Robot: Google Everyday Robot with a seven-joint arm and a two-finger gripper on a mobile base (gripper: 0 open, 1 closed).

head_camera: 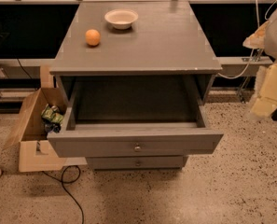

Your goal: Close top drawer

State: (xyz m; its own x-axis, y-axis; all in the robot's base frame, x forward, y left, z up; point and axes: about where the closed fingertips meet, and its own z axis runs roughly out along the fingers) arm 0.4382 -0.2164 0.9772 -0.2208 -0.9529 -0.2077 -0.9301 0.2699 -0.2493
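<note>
The top drawer [135, 143] of the grey cabinet [135, 50] stands pulled far out towards me. Its deep box is open and looks empty. Its flat front panel carries one small round silver knob [137, 148]. My gripper [267, 94] shows as a pale yellow and white shape at the right edge of the camera view. It is to the right of the cabinet, about level with the drawer's right side, and apart from it, touching nothing.
A white bowl [121, 18] and an orange [93, 37] sit on the cabinet top. A shorter grey drawer [138, 162] is shut below. An open cardboard box [33, 125] with green packets stands left of the cabinet. A black cable [70, 190] lies on the speckled floor.
</note>
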